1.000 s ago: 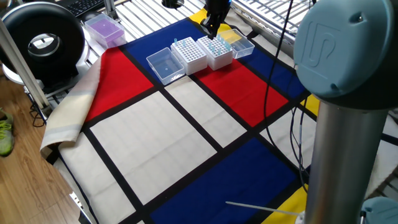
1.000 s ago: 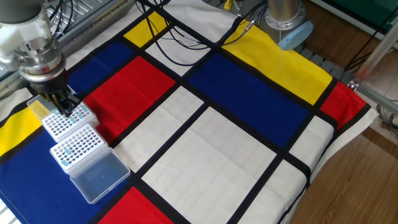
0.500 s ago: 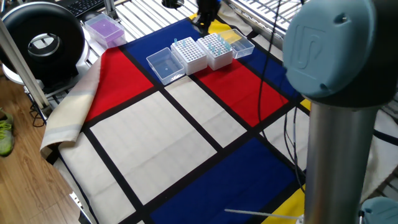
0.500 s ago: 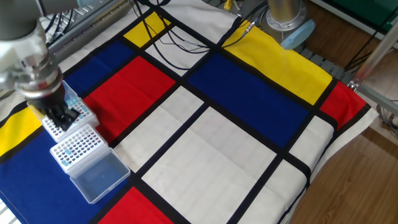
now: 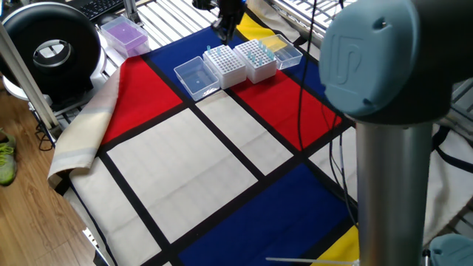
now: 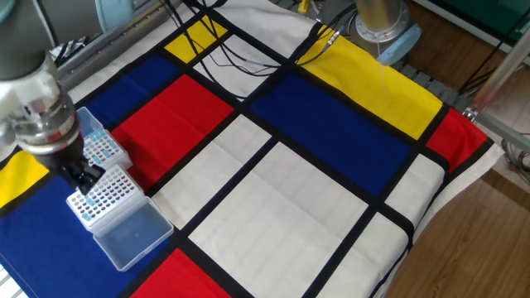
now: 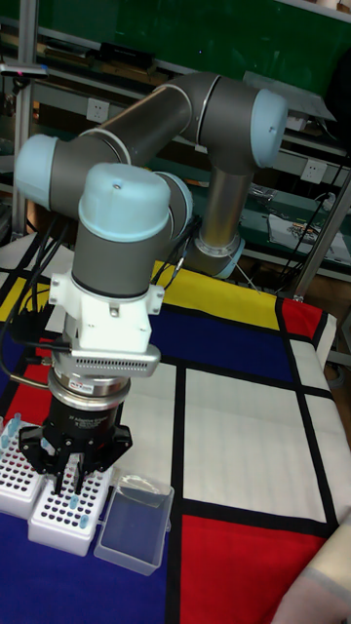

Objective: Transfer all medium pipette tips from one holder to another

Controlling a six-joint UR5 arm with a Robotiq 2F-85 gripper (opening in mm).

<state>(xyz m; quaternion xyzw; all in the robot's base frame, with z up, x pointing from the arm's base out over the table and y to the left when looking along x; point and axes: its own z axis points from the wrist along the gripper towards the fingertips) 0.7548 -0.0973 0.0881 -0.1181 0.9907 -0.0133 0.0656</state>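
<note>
Two white tip holders stand side by side on the blue cloth. The medium pipette tips (image 6: 101, 146) show as pale-blue dots in the far holder (image 5: 256, 62), and a few more sit in the near holder (image 6: 105, 199) (image 7: 66, 514) (image 5: 224, 65). My gripper (image 6: 84, 175) (image 7: 74, 480) (image 5: 224, 28) hangs straight above the near holder, fingers pointing down and slightly apart. Anything pinched between them is too small to make out.
A clear plastic lid (image 6: 130, 235) (image 7: 133, 527) lies next to the near holder. A clear box (image 5: 278, 46) sits behind the far holder. A purple box (image 5: 124, 34) and a black round device (image 5: 49, 49) stand off the cloth. Cables (image 6: 248, 58) cross the cloth's far side.
The gripper has travelled from above the far holder to above the near holder, with its fingers slightly apart the whole way.
</note>
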